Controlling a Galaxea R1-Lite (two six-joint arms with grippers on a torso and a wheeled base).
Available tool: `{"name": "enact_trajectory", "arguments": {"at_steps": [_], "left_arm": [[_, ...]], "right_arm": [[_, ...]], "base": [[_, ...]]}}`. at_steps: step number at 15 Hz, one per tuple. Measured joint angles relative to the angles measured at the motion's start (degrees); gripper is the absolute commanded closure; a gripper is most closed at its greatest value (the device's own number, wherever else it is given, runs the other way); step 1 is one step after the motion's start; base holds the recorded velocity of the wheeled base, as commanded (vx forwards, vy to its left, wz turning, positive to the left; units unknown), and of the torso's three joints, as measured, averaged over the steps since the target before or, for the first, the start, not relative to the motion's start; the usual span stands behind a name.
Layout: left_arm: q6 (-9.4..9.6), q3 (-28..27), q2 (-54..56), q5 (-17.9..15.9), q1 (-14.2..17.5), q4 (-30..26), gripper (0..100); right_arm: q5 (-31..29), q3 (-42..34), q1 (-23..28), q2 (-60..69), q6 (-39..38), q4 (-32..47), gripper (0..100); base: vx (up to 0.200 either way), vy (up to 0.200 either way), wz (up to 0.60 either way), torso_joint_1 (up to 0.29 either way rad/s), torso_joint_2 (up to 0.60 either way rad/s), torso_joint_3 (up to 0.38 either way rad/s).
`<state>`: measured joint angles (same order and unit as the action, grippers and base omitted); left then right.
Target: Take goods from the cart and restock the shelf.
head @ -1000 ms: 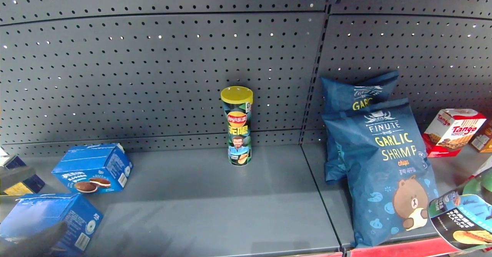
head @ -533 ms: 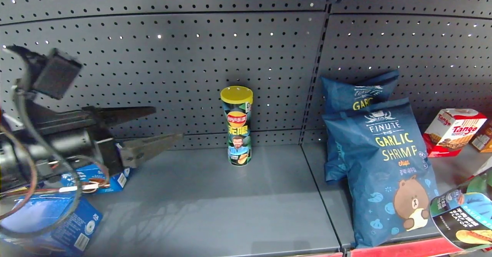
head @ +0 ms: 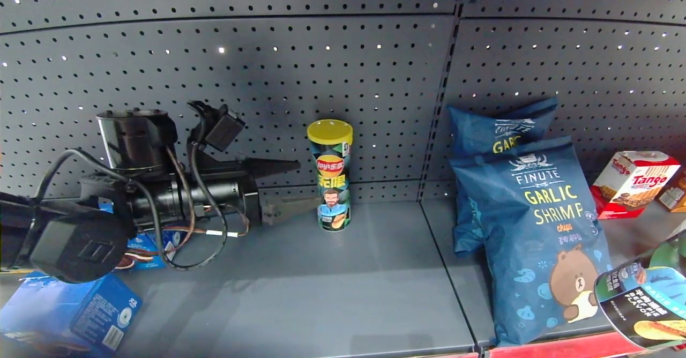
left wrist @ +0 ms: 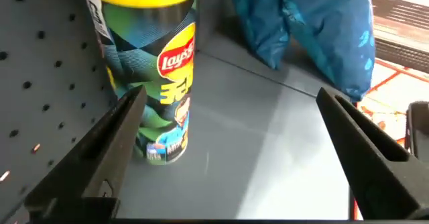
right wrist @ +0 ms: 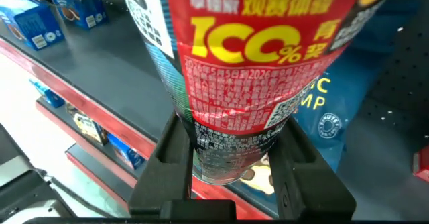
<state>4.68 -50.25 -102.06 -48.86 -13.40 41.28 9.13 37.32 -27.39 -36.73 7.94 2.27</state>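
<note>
A tall chip can [head: 330, 176] with a yellow lid stands upright on the grey shelf [head: 321, 288], close to the pegboard back wall. My left gripper [head: 309, 183] lies level just to the can's left, open, with nothing between its fingers. In the left wrist view the same chip can [left wrist: 149, 70] stands just beyond one finger of the left gripper [left wrist: 231, 95]. A second chip can [head: 643, 307] hangs tilted at the shelf's front right edge. My right gripper [right wrist: 234, 153] is shut on this second chip can [right wrist: 255, 70] near its base.
Two blue shrimp chip bags [head: 541, 229] lean right of the shelf divider, with a red and white box [head: 632, 184] beyond them. Blue cookie boxes [head: 69, 315] lie at the far left under the left arm. Bare shelf lies in front of the standing can.
The left arm has come in from the left and travelled right along the shelf until its open fingers are beside the standing can. The right arm's can has barely shifted.
</note>
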Motion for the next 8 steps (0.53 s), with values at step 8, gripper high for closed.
{"name": "enact_trajectory", "arguments": {"at_steps": [8], "left_arm": [[-0.3,-1.4,-11.2,-12.0,4.6,10.4,0]], "right_arm": [[1.1,2.6,0.1,-1.3,-2.0,0.2,100]], "base": [[0.0,0.0,0.0,0.0,0.0,0.0]]}}
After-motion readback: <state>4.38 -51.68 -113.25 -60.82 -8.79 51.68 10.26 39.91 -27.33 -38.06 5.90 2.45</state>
